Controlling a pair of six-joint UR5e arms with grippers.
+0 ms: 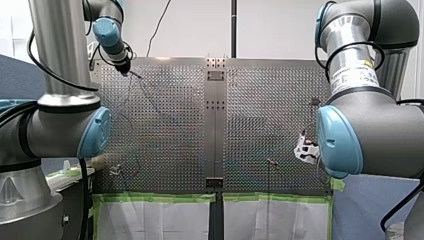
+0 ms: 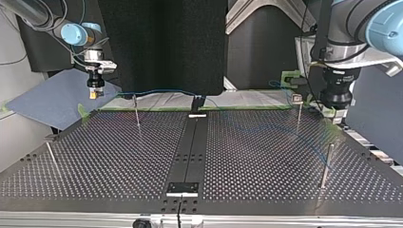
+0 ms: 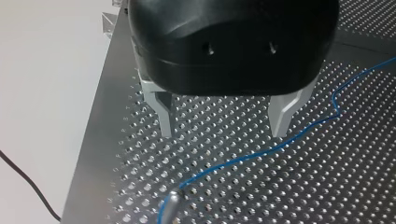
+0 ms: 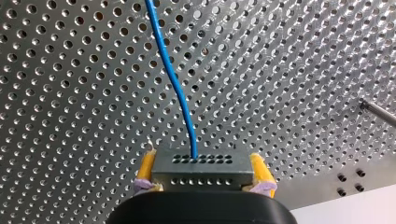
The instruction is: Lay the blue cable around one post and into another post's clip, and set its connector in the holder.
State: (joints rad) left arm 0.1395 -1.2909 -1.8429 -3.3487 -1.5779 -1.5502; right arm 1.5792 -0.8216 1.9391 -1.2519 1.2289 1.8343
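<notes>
In the right wrist view, my right arm's claw (image 4: 203, 179) pinches a grey, hole-dotted metal connector block (image 4: 201, 163) between its yellow pads (image 4: 147, 169), one pad on each end. The thin blue cable (image 4: 175, 84) leaves the block's upper face and runs ahead over the perforated metal worktop (image 4: 70, 93). Further off to one side, a slim metal post (image 4: 379, 113) leans into sight. No other view shows this pinch. The top view gives only a speck of yellow at the claw's tip, held above the worktop's far corner at that view's left. In the front view my right arm's own bulk covers it.

The left wrist view shows my left arm's claw (image 3: 223, 123), black-bodied with metal fingers (image 3: 161, 114), spread wide with nothing between them. It hangs over the worktop close to its side edge. Just beyond the fingers the cable crosses the holes, meets a round-topped metal post (image 3: 170, 203) and bends there.

Only the top view lays out the whole worktop. Nearest stand a bare left post (image 2: 52, 159) and a bare right post (image 2: 326, 164). Farther back stand a far left post (image 2: 137, 111) and a block-topped post (image 2: 298, 111) at the right, with my left arm's claw near it. Farthest, the cable hangs along the far edge from my right arm's claw toward the middle. From there it shows only faintly across the right half.
</notes>
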